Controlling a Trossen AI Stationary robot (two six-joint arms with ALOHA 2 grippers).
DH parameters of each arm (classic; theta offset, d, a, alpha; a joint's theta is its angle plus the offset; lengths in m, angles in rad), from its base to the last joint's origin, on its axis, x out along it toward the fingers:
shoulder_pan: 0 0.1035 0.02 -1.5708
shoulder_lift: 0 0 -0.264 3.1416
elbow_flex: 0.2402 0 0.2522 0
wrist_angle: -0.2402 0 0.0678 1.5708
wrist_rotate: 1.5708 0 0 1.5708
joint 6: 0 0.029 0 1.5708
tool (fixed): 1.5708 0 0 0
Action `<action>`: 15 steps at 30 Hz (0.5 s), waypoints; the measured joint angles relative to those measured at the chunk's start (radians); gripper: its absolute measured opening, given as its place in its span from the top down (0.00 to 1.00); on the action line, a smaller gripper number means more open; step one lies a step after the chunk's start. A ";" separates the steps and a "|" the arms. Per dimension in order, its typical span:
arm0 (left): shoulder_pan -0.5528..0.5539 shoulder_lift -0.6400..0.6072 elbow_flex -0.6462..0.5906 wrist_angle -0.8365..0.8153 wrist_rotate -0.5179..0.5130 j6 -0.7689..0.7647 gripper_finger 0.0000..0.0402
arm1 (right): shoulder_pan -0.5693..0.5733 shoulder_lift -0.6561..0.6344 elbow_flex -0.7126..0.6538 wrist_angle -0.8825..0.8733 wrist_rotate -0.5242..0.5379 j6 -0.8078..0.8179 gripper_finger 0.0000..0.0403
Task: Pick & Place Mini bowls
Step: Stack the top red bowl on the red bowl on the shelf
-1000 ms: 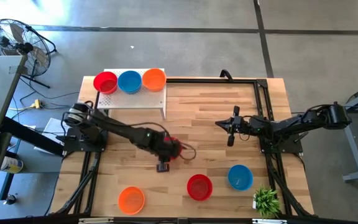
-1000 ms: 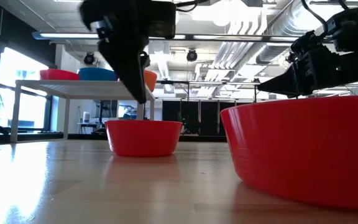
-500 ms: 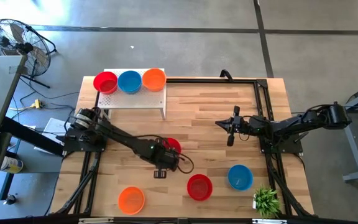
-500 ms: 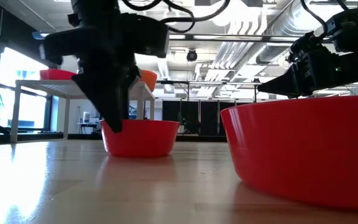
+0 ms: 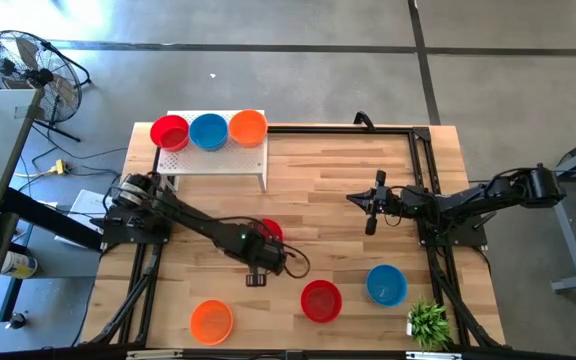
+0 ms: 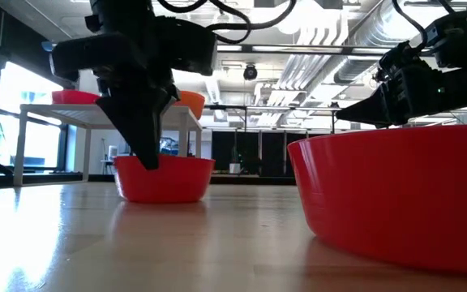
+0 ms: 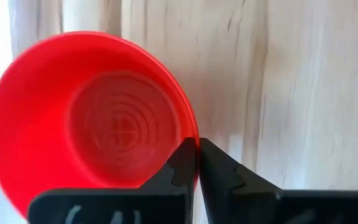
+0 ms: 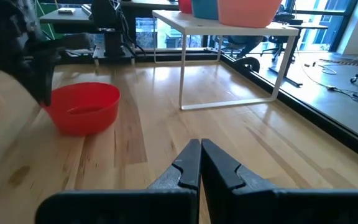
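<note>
My left gripper (image 5: pixel 264 243) is shut on a red mini bowl (image 5: pixel 270 230) at the table's middle; the bowl also shows in the left wrist view (image 7: pixel 92 118) and the low view (image 6: pixel 164 178). My right gripper (image 5: pixel 351 197) hangs shut and empty above the table's right half. Three more bowls, red (image 5: pixel 170 132), blue (image 5: pixel 209 131) and orange (image 5: pixel 248 127), stand on the white stand (image 5: pixel 218 163) at the far left. An orange bowl (image 5: pixel 211 320), a red bowl (image 5: pixel 320 300) and a blue bowl (image 5: pixel 386 284) sit on their bases near the front edge. My left gripper pinches the red bowl's rim (image 7: pixel 190 130) on its near-left side, one finger inside the bowl and one outside. The fingers (image 6: pixel 146 150) come from above, pointing down. The bowl stands upright, mouth up, and its base seems to rest on the table.
A small green plant (image 5: pixel 428 322) stands at the front right corner. Black rails (image 5: pixel 423 150) run along the table's sides and far edge. Bare wood lies between the held bowl and my right gripper.
My left gripper has gone a little toward the table's near edge, come down onto the red bowl's rim, then closed on it. The red bowl has slid a little toward the left, staying upright.
</note>
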 joint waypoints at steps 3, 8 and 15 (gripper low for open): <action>0.022 -0.049 0.003 -0.053 0.007 -0.039 0.99 | 0.000 0.000 0.000 0.000 0.000 0.000 1.00; 0.044 -0.169 0.064 -0.122 -0.045 -0.028 0.99 | 0.000 0.000 0.000 -0.001 0.005 0.000 1.00; 0.106 -0.335 0.156 -0.204 -0.125 -0.020 0.99 | 0.000 0.000 0.000 -0.007 0.008 0.000 1.00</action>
